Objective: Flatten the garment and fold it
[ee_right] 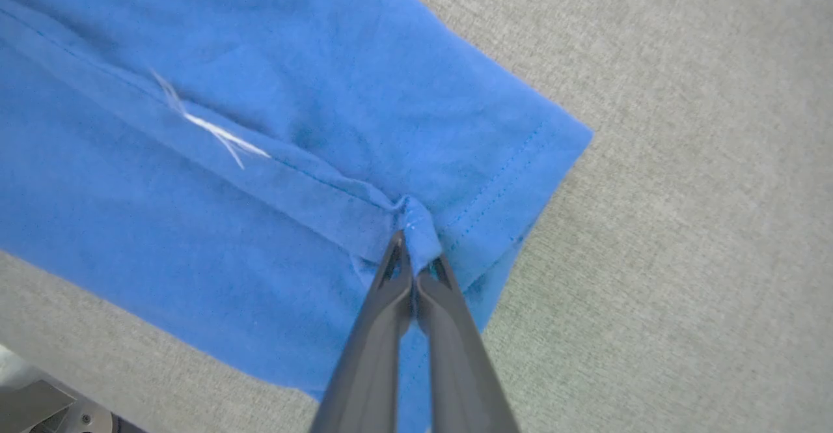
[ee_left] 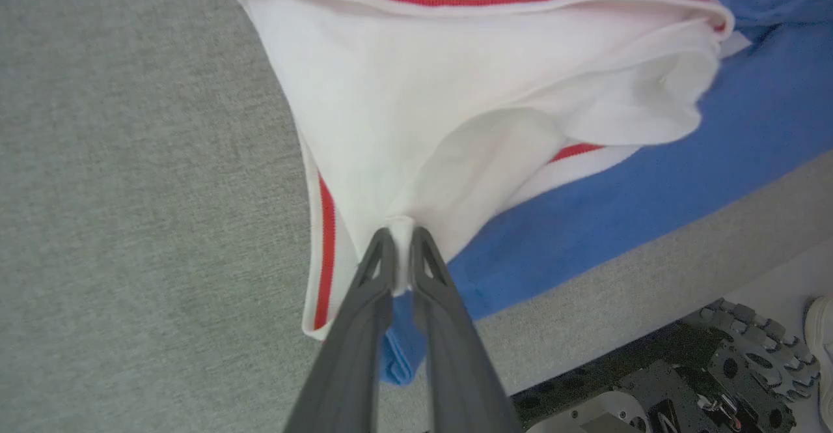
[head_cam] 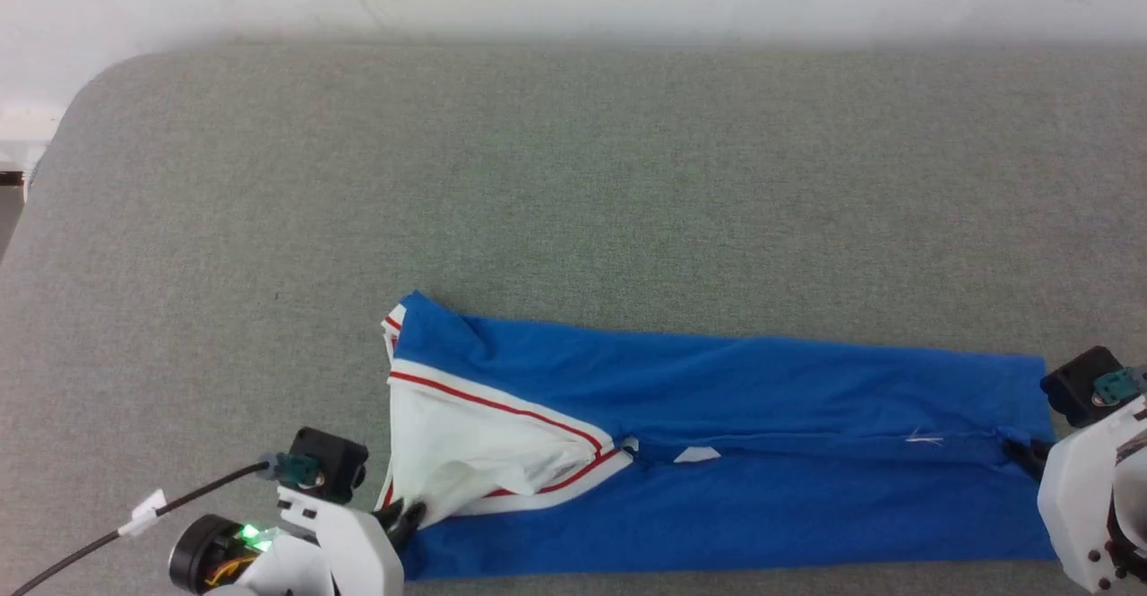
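the garment (head_cam: 762,399) lay folded into a long blue band near the front edge of the grey table (head_cam: 573,175), with its white, red-trimmed sleeve at the left end. the left gripper (ee_left: 401,237) was clenched on a pinch of white sleeve fabric. the right gripper (ee_right: 416,251) was clenched on a bunched fold of blue hem at the right end.
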